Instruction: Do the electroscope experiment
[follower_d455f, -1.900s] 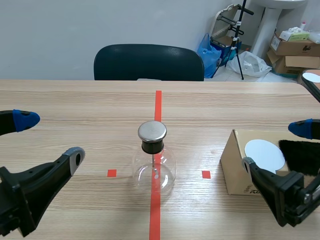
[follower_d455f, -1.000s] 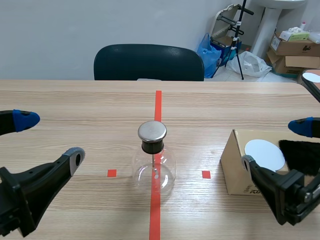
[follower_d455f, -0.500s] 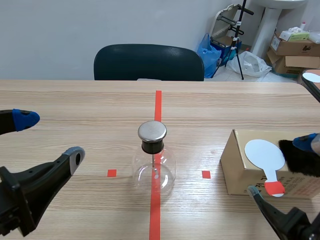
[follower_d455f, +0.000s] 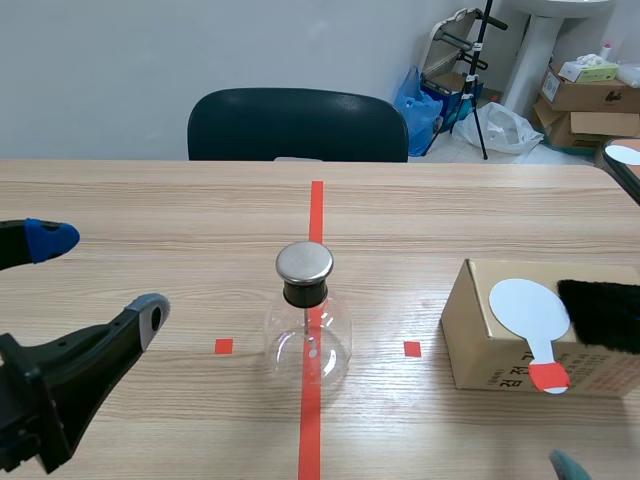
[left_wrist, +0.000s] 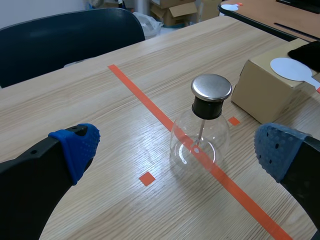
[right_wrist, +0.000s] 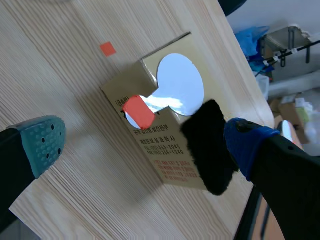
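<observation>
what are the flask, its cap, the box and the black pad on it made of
Flask: clear glass, glossy; the red tape line shows through it.
Cap: looks like metal, a dull grey brushed sheen.
Box: plain brown cardboard, matte, printed on the side.
Black pad: fuzzy and matte, probably fur or cloth; cannot tell which.

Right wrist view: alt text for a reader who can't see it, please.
A cardboard box lies on the wooden table ahead of the right claw, whose fingers are open. On the box lie a white round paddle with a red-taped handle and a black furry cloth beside it.
</observation>
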